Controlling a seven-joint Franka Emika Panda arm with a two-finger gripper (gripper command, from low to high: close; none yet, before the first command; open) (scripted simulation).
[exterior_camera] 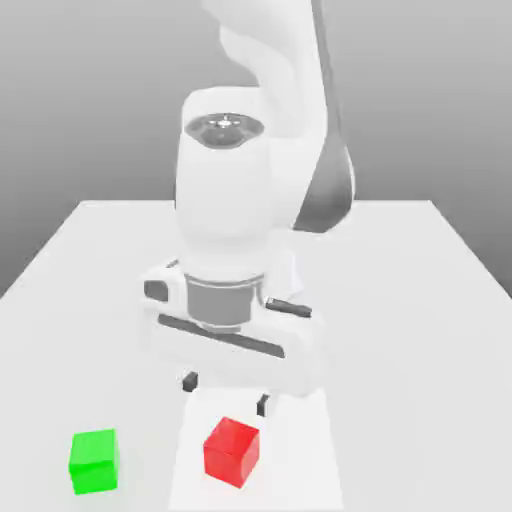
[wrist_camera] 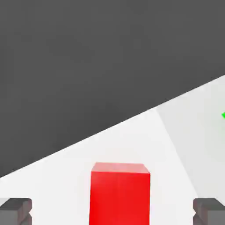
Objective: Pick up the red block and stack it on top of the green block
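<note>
The red block (exterior_camera: 232, 451) rests on the white table near its front edge. To the exterior view's left of it, about a block-width and a half away, sits the green block (exterior_camera: 95, 461). My gripper (exterior_camera: 227, 393) hangs just above and behind the red block, open, its two dark fingertips (exterior_camera: 190, 381) spread wider than the block. In the hand view the red block (wrist_camera: 119, 193) lies between the two fingertips (wrist_camera: 15, 211), untouched, and a sliver of the green block (wrist_camera: 223, 115) shows at the frame's edge.
The white table (exterior_camera: 400, 330) stretches back behind the arm. Its front edge runs close to both blocks. The arm's white body (exterior_camera: 235, 200) stands over the middle of the table.
</note>
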